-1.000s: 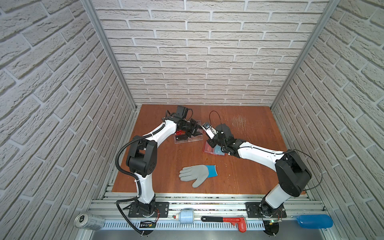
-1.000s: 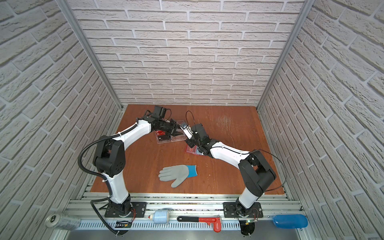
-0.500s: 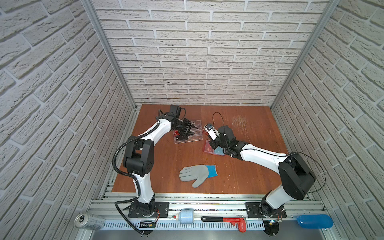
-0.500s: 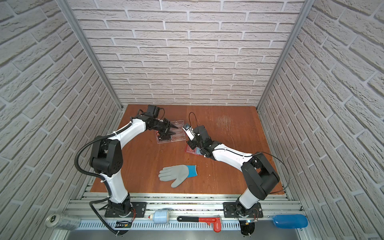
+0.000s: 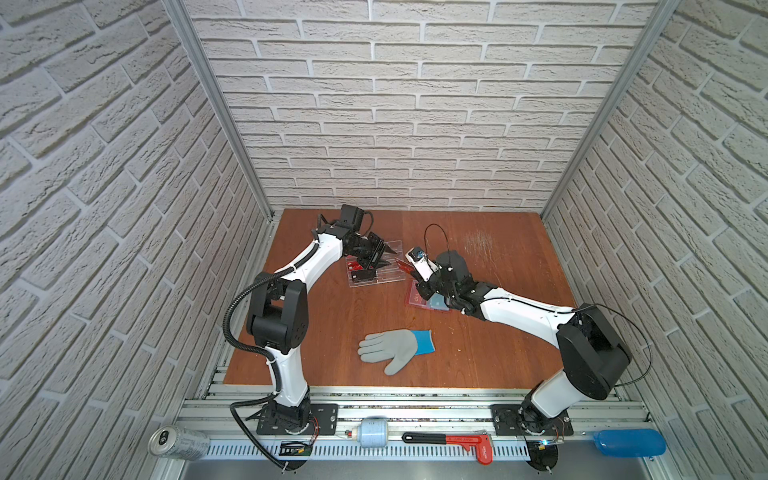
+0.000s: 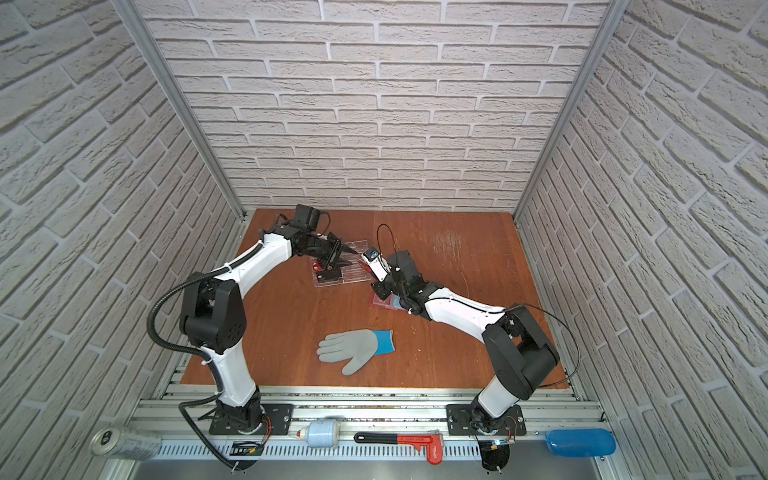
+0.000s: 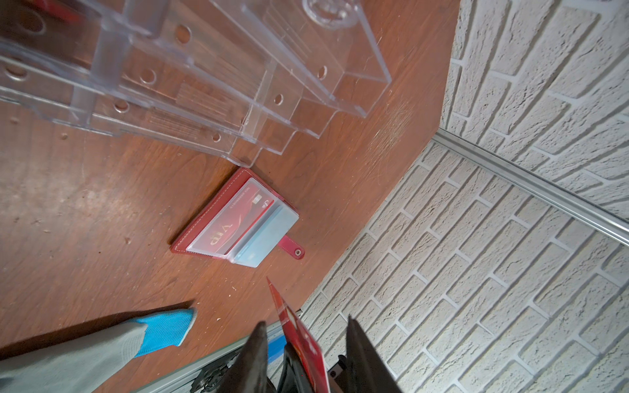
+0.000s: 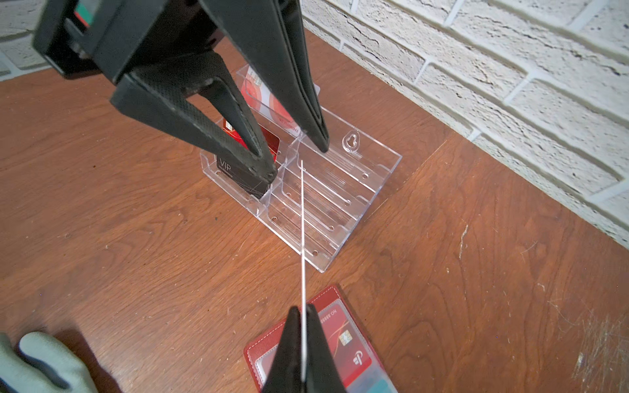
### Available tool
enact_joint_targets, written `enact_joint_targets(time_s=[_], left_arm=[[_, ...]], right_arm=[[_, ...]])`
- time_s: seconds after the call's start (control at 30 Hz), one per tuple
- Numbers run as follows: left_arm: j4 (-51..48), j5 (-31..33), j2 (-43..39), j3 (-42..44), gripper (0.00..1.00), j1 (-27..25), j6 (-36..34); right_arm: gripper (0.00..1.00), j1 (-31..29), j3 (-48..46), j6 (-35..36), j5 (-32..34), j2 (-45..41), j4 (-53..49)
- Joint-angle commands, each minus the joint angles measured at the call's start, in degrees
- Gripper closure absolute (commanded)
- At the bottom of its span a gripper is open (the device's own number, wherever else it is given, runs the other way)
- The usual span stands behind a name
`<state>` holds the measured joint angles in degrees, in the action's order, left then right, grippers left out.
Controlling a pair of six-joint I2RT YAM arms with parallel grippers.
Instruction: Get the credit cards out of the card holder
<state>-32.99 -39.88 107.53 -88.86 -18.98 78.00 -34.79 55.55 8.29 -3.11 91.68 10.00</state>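
Note:
The dark red card holder (image 7: 190, 234) lies open on the table, in both top views (image 5: 413, 296) (image 6: 377, 300). A red credit card (image 7: 235, 221) and a light blue one (image 7: 269, 234) sit in its clear sleeves. My right gripper (image 8: 302, 308) is shut on another red credit card (image 8: 302, 221), seen edge-on and held above the holder (image 8: 326, 296). My left gripper (image 7: 304, 321) is open, its fingers on either side of that held card (image 7: 299, 337) with gaps on both sides. In a top view the two grippers meet beside the stand, left (image 5: 390, 257) and right (image 5: 411, 272).
A clear acrylic tiered stand (image 8: 340, 211) stands behind the holder with a black card (image 8: 238, 173), a red card (image 8: 270, 139) and a white card with red circles (image 8: 269, 98). A grey and blue glove (image 5: 395, 349) lies near the front. Brick walls enclose the table.
My left gripper has barely moved, and its fingers now flank the card in my right gripper. The right gripper has barely moved.

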Motion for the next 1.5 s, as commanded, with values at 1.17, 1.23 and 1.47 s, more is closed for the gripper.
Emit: enact_joint_targets(time_s=[1.17, 1.23, 1.47], left_arm=[[5.06, 0.25, 0.86, 2.96, 1.0, -1.43, 0.78], [8.01, 0.34, -0.03, 5.02, 1.0, -1.0, 2.43], [14.92, 6.88, -5.53, 12.58, 1.0, 2.68, 7.42]], right_arm=[[0.74, -2.04, 0.92, 0.72, 1.62, 2.76, 4.07], [0.69, -2.04, 0.96, 0.68, 2.2, 2.56, 3.59], [0.44, -2.04, -1.74, -1.07, 4.52, -1.52, 1.37]])
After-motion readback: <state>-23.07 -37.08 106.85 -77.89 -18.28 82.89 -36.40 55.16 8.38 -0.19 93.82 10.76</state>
